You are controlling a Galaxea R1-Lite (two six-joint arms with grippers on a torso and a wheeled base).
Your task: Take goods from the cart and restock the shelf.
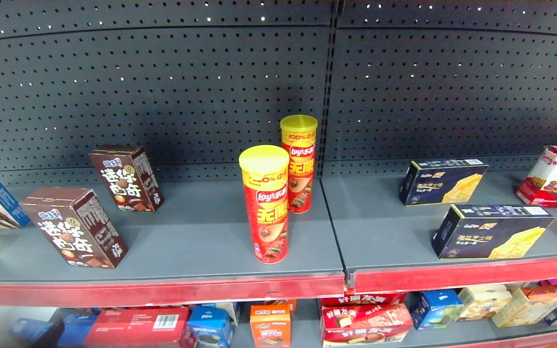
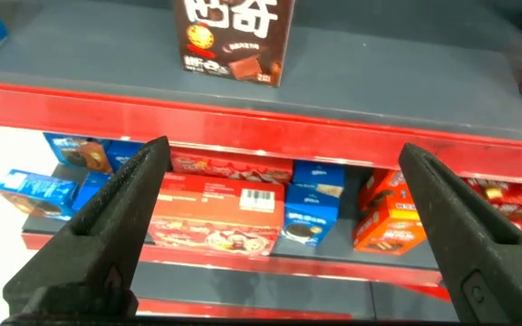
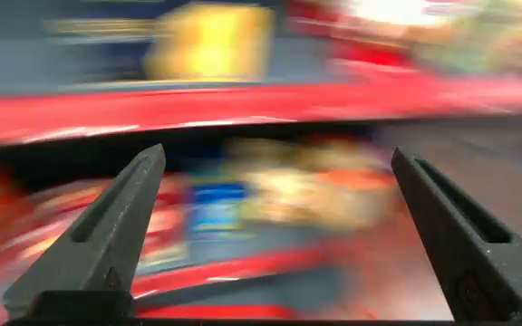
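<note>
As both face shelf (image 2: 333, 118), L gripper (image 2: 284, 149), R gripper (image 3: 277, 156) gape wide, empty.

The right gripper (image 3: 277, 154) hung with both dark fingers (image 3: 107, 235) spread wide, and nothing sat between them. Beyond them ran the red shelf edge (image 3: 243, 113). Above it stood a dark navy box with a yellow picture (image 3: 211, 41). Below it lay a row of packs, a blue pack (image 3: 217, 206) among them, the rest too smeared to tell.
</note>
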